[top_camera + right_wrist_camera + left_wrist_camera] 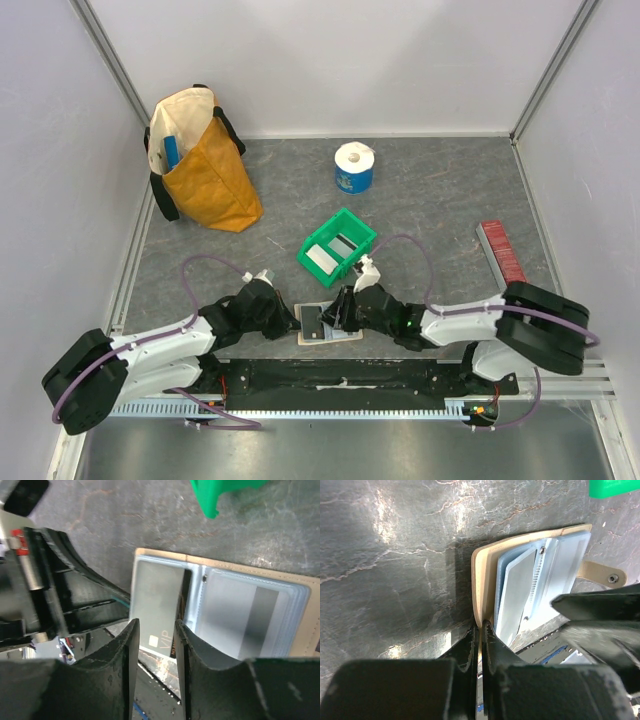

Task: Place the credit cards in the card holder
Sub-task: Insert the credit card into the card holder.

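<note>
The tan card holder (338,337) lies open at the near edge of the table, between both grippers. My left gripper (483,625) is shut on its tan left edge (479,575). Pale cards sit in its clear pockets (520,590). In the right wrist view a grey credit card marked VIP (157,600) lies partly in the left pocket, with a dark card's edge (186,592) beside it. My right gripper (156,627) stands open over that card's near end, one finger at each long side. More pale cards (325,257) lie in the green bin (352,223).
A yellow bag (205,165) stands at the back left and a blue-and-white roll (353,167) at the back middle. A red ridged strip (502,250) lies on the right. The green bin sits just beyond the card holder.
</note>
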{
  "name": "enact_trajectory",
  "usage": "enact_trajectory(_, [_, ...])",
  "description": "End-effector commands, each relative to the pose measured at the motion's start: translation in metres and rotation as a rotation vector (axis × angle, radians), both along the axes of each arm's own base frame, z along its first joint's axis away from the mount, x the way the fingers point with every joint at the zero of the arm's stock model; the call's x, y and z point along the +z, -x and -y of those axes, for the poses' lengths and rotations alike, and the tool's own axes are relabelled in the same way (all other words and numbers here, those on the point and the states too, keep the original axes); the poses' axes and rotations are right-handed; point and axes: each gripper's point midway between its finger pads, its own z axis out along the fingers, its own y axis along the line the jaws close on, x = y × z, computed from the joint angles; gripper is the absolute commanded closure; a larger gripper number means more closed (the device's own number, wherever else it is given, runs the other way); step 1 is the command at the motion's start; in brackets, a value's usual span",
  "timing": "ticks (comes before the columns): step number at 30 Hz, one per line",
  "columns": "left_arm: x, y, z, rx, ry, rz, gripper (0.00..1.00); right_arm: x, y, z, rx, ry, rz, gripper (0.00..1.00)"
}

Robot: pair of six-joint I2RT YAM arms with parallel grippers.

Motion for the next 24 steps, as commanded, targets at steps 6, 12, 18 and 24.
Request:
enact_trajectory(6, [-0.002, -0.003, -0.011, -0.006, -0.069, 0.034, 0.98, 0.064, -0.031, 0.032, -0.111, 0.073, 0.235, 0.33])
enact_trajectory(12, [0.001, -0.003, -0.009, -0.008, -0.058, 0.04, 0.98, 0.102, -0.05, 0.044, -0.121, 0.157, 0.357, 0.16])
enact_trajectory(18, [0.004, -0.004, -0.007, -0.015, -0.046, 0.043, 0.98, 0.119, -0.071, 0.034, -0.056, 0.181, 0.377, 0.14])
enact_trajectory(24, [0.006, -0.003, -0.005, -0.033, -0.042, 0.048, 0.98, 0.122, -0.097, 0.017, 0.028, 0.22, 0.356, 0.13])
